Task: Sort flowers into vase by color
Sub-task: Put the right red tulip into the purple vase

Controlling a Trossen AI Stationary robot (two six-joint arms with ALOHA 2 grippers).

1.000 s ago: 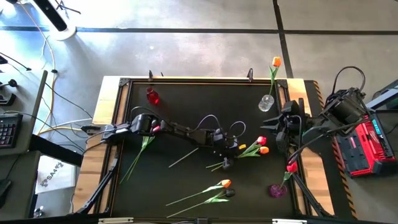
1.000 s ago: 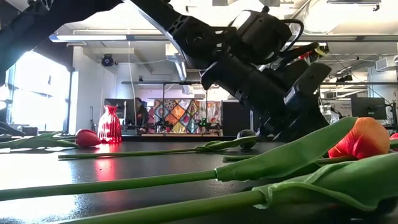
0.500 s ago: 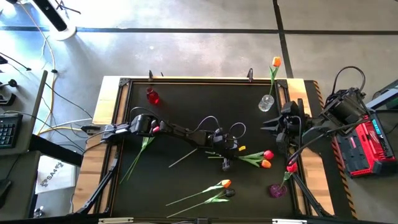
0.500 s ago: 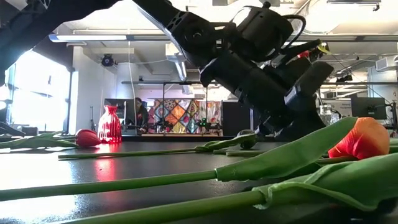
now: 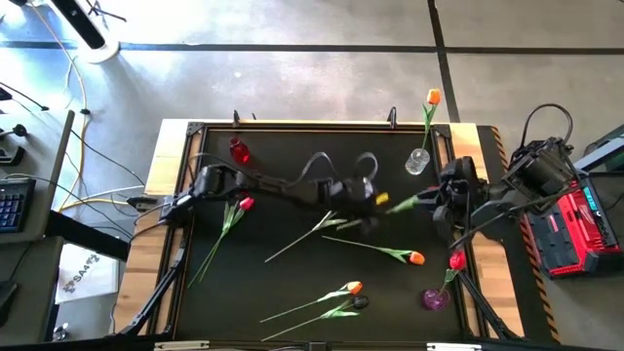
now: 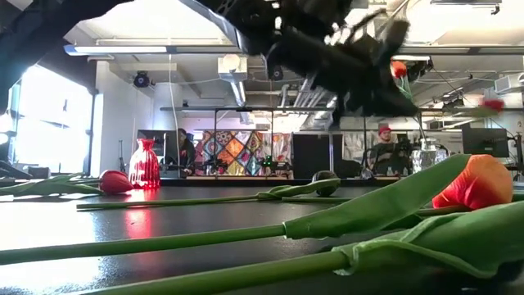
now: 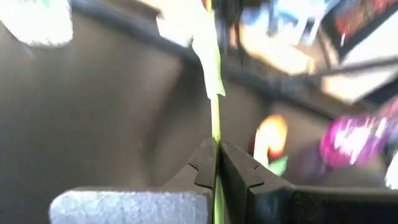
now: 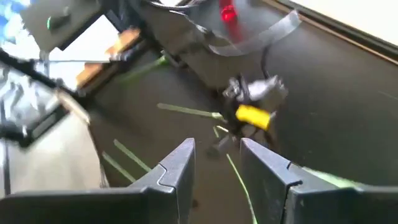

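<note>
Loose tulips (image 5: 343, 291) lie at the near edge of the black desk (image 5: 283, 273). At mid-desk the left gripper (image 5: 363, 210) has its jaws closed on a tulip stem (image 7: 214, 93), long axis running right toward the right gripper (image 5: 429, 203), whose jaws stand open. The clear vase (image 5: 417, 161) stands far right.

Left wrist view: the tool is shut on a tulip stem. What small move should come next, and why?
Probably ease the held tulip toward the right tool for a handover. The left tool is shut on its stem, the right tool is open and faces it, and the purple vase on that side already holds a red tulip.
</note>
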